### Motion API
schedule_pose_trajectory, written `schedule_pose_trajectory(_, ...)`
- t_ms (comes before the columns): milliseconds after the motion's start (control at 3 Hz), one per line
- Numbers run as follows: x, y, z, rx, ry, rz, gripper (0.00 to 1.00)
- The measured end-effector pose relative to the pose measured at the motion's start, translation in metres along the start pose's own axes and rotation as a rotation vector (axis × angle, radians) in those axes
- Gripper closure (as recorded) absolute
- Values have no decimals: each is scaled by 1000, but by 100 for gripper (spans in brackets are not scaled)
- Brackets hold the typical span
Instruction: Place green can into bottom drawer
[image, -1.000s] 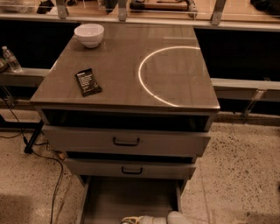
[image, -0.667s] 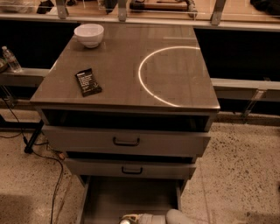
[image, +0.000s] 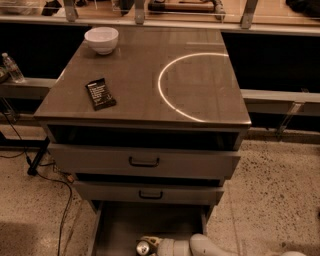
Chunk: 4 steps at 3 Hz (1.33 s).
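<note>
The bottom drawer (image: 150, 220) is pulled open at the foot of the grey cabinet, and its flat floor is bare but for a green can at the front. My gripper (image: 151, 246) reaches in from the lower right edge, low over the front of the drawer floor. It is opening around the green can (image: 144, 247), which stands upright, with mostly its silver top showing. My pale arm (image: 210, 247) trails off to the right.
The two upper drawers with black handles (image: 144, 162) stand slightly open above. On the cabinet top lie a white bowl (image: 101, 39) and a black packet (image: 100, 93). A water bottle (image: 13, 68) stands at the left. Cables (image: 61, 200) run over the floor at the left.
My gripper has opened wider and moved slightly left and further into view over the drawer, and the can moved with it. Nothing else has changed.
</note>
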<state>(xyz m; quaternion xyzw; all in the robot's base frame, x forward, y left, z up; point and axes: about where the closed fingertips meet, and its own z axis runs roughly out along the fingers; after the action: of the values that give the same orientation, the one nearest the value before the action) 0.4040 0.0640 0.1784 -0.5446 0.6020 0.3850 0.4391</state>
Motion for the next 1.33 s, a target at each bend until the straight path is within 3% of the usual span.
schedule_pose_trajectory(667,0,-8,-18,33,-10,37,0)
schedule_pose_trajectory(1000,-8,-22,-54,69,-4,33,0)
schedule_pose_trajectory(1333,-33,-64,-132,132,35,-32,0)
